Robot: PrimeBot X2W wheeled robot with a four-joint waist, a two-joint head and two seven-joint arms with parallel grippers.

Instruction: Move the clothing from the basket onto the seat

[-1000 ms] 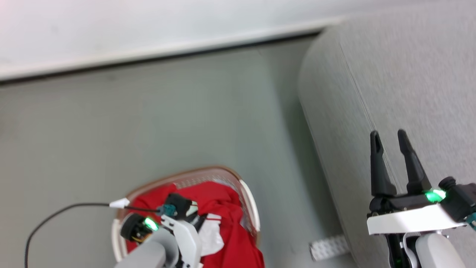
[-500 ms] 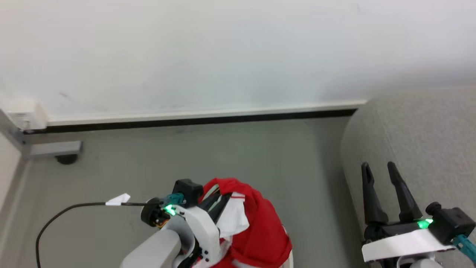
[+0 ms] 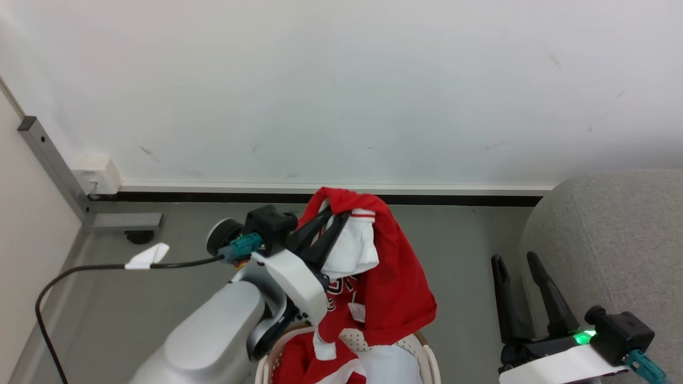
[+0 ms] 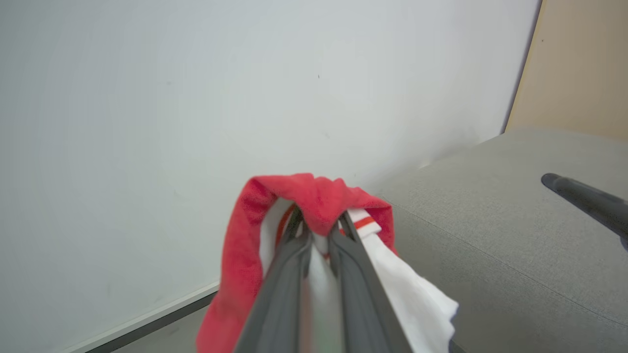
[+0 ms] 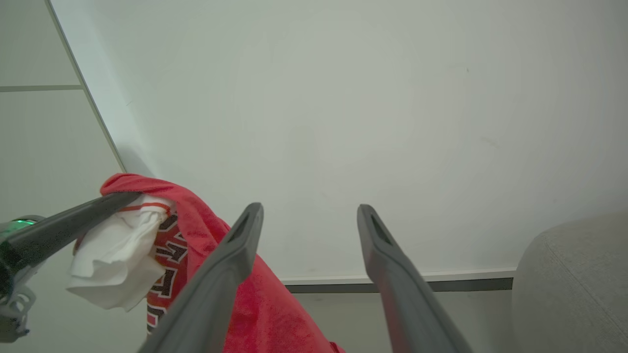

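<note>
My left gripper [image 3: 333,212] is shut on a red and white garment of the clothing [image 3: 392,282], which hangs from its tips well above the basket [image 3: 427,354]. The left wrist view has the gripper [image 4: 319,226] with red cloth [image 4: 235,264] draped over its closed fingers. More red and white clothing [image 3: 299,360] lies in the basket at the bottom edge. The grey seat [image 3: 613,240] stands at the right. My right gripper [image 3: 515,260] is open beside the seat's edge, nothing between its fingers. In the right wrist view that gripper [image 5: 309,208] points at the wall, the held clothing [image 5: 196,245] at its left.
A white wall [image 3: 341,90] with a dark baseboard runs behind. A metal post [image 3: 53,165] with a foot and a white wall box [image 3: 98,173] stand at the left. A black cable with a white tag [image 3: 144,256] trails from my left wrist over the grey floor.
The camera has tilted up, so more wall shows. My left gripper has risen with the garment, lifting it out of the basket. The right gripper stays open.
</note>
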